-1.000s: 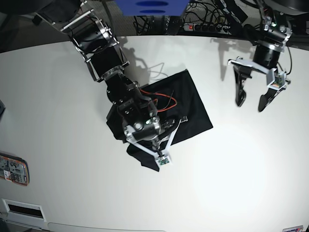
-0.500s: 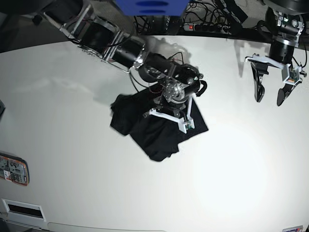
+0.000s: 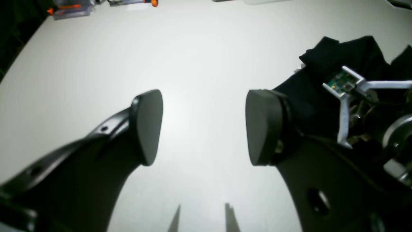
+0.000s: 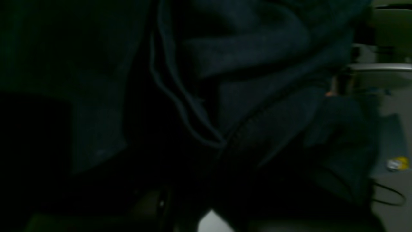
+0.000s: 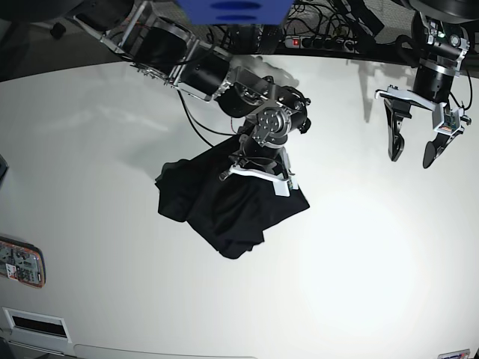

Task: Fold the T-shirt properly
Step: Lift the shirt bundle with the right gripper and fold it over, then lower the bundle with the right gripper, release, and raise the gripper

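Note:
The black T-shirt point(image 5: 217, 213) lies bunched on the white table point(image 5: 352, 284), near its middle. One part is pulled up under my right gripper point(image 5: 258, 170). That gripper sits over the shirt's far right part, and its white finger frame presses into the cloth. In the right wrist view dark folds of the shirt point(image 4: 244, 96) fill the frame and hide the fingers. My left gripper point(image 5: 412, 157) hangs open and empty over bare table at the far right, apart from the shirt. Its wrist view shows the open left gripper point(image 3: 204, 125) with the shirt point(image 3: 351, 53) at the right.
A power strip point(image 5: 322, 43) and cables lie behind the table's far edge. A blue object point(image 5: 232, 11) hangs at the top centre. An orange device point(image 5: 19, 262) and a white vented box point(image 5: 34, 323) sit at the left front edge.
My right gripper moved from the shirt's near edge toward the back right, dragging cloth with it. The shirt was already partly bunched and is still bunched. My left gripper shifted slightly right.

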